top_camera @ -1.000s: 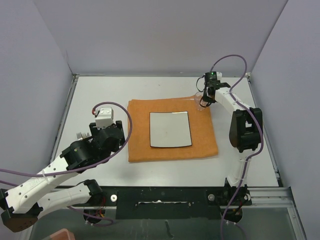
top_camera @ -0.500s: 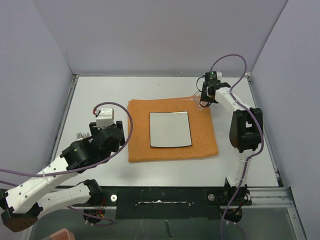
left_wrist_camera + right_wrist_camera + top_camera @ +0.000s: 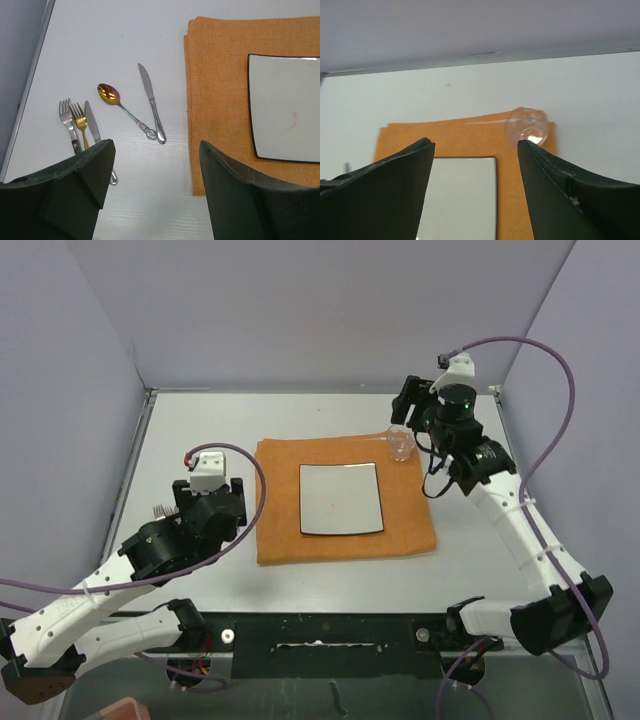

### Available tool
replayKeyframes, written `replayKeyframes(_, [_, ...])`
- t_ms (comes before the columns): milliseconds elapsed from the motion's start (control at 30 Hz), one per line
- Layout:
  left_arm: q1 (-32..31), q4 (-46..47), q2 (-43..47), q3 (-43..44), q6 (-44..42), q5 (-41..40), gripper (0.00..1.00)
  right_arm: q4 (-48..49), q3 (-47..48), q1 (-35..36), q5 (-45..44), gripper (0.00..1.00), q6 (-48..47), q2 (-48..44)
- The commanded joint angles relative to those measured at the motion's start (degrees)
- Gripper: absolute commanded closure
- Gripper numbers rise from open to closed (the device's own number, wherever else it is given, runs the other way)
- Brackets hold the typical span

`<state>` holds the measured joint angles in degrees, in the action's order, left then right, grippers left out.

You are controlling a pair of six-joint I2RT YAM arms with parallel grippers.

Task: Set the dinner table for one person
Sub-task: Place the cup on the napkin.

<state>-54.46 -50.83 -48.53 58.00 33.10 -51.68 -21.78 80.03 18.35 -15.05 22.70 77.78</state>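
Worktop [image 3: 200, 420] spans the whole floor of the enclosure and carries everything else. Orange mat [image 3: 340, 540] lies at its centre, with a square white plate [image 3: 341, 499] on it. Clear glass [image 3: 401, 444] is at the mat's far right corner; its outline is faint but its base is discernible. Right end effector [image 3: 474, 144] is open and empty, clear of the glass. Left end effector [image 3: 155, 147] is open and empty, above bare worktop left of the mat. Below it are a silver fork [image 3: 65, 117], gold fork [image 3: 79, 120], short knife [image 3: 91, 122], iridescent spoon [image 3: 117, 102] and long knife [image 3: 151, 102]. The left finger hides the fork handles. The top view shows only fork tines.
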Motion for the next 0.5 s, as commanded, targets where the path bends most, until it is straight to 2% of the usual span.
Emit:
replayKeyframes(0, [-0.3, 0.4, 1.2, 4.1, 0.8, -8.0, 0.31, 6.2, -10.2, 2.8, 9.8, 0.37, 1.6, -5.6])
replayKeyframes(67, [0.2, -4.4, 0.7, 5.0, 5.7, -11.5, 0.28, 6.3, -13.2, 3.5, 12.2, 0.57, 0.1, -7.9])
replayKeyframes(167, [3.8, -14.0, -0.8, 6.9, 15.8, -12.1, 0.26, 6.9, -15.5, 3.6, 17.3, 0.94, -2.5, -11.1])
replayKeyframes(200, [6.0, -17.2, -1.1, 7.4, 19.2, -11.3, 0.26, 6.2, -15.3, 3.6, 19.4, 1.00, -3.5, -11.5])
replayKeyframes(300, [13.3, -21.5, -0.1, 7.7, 23.9, -7.2, 0.26, 3.9, -14.2, 4.1, 23.0, 1.00, -5.5, -11.9])
replayKeyframes(400, [17.6, -16.3, 3.4, 7.2, 17.4, -3.9, 0.26, 1.6, -12.1, 5.8, 27.5, 1.00, -8.6, -9.9])
replayKeyframes(467, [17.9, -15.2, 4.9, 7.5, 13.5, -4.9, 0.22, -0.9, -9.9, 8.2, 27.3, 0.93, -10.6, -7.6])
